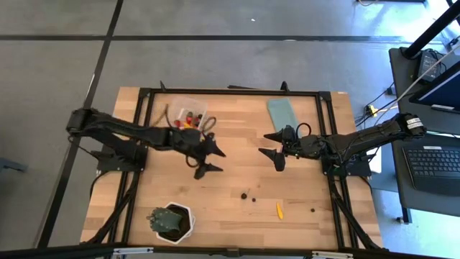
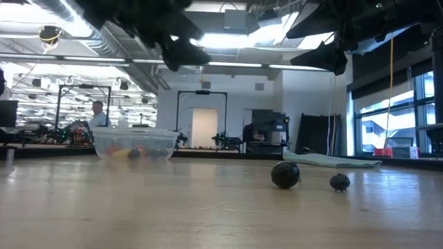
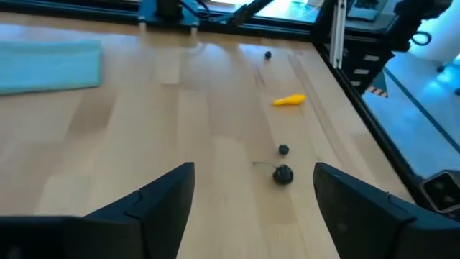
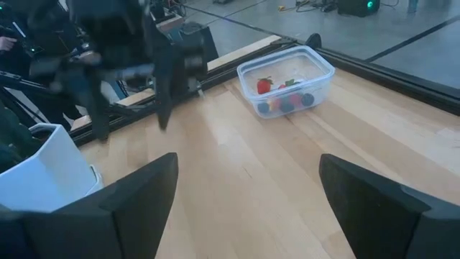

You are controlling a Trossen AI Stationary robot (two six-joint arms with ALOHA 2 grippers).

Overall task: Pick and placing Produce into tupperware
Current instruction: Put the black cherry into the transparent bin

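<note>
Here we see both tools open mid-frame: left tool (image 1: 207, 160), right tool (image 1: 274, 148); tupperware (image 1: 188, 111) upper left holds produce (image 1: 188, 119).

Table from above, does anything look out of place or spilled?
Yes, a few produce pieces lie loose on the bare wood, apart from the tub that holds the rest: two dark round pieces side by side, a yellow piece nearby, and a tiny dark piece beyond it. The teal cloth lies flat, off the tub.
</note>
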